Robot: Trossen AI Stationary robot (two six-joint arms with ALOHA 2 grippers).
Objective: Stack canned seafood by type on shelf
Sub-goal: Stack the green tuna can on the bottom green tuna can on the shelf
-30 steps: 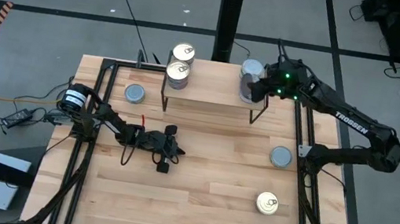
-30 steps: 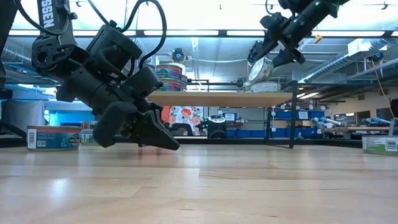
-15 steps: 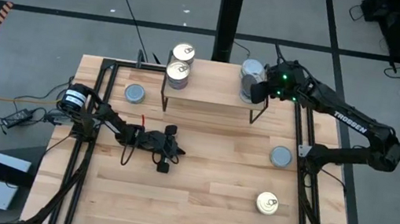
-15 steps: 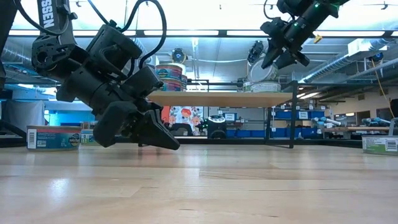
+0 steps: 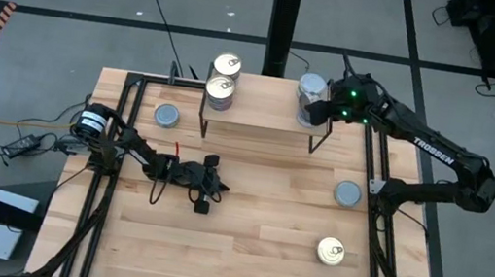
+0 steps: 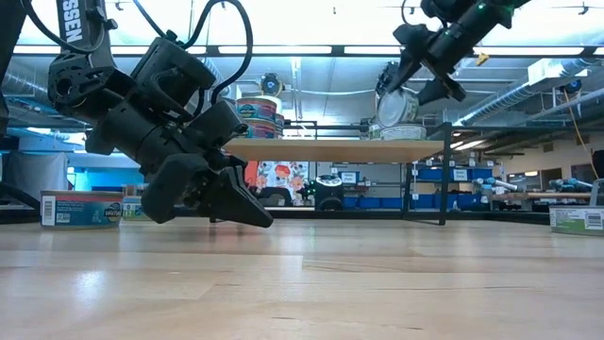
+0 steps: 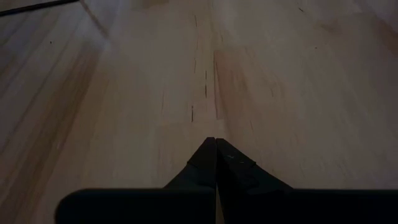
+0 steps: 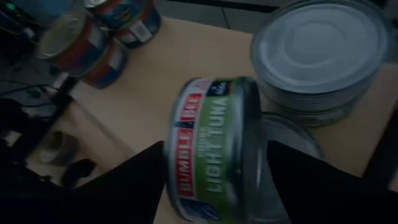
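Observation:
The shelf (image 5: 266, 114) stands at the table's far side. Two gold-topped tins (image 5: 223, 76) are stacked at its left end and blue-grey-topped tins (image 5: 311, 89) at its right end. My right gripper (image 5: 319, 108) hangs open over the right end. A green-labelled tin (image 8: 211, 149) sits between its fingers, tipped up on its rim. In the low view that tin (image 6: 396, 102) slants above a flat tin (image 6: 404, 131) lying on the shelf. My left gripper (image 5: 205, 189) is shut, low over the table's middle left, holding nothing. My right gripper has one finger on each side of the tipped tin, facing its two flat faces. One finger (image 8: 146, 177) lies close along one face (image 8: 175, 171); I cannot tell whether it touches. A narrow gap shows between the other finger (image 8: 298, 180) and the tin's rim (image 8: 254, 155).
Loose tins lie on the table: a blue-grey one at the far left (image 5: 166, 115), another at the right (image 5: 347, 193) and a gold-topped one near the right front (image 5: 331, 252). The black frame rails (image 5: 115, 138) run along both table sides.
My right gripper has stayed part open, rolling slightly. It has stayed over the shelf's right end. The tin shows a different slant from a second ago.

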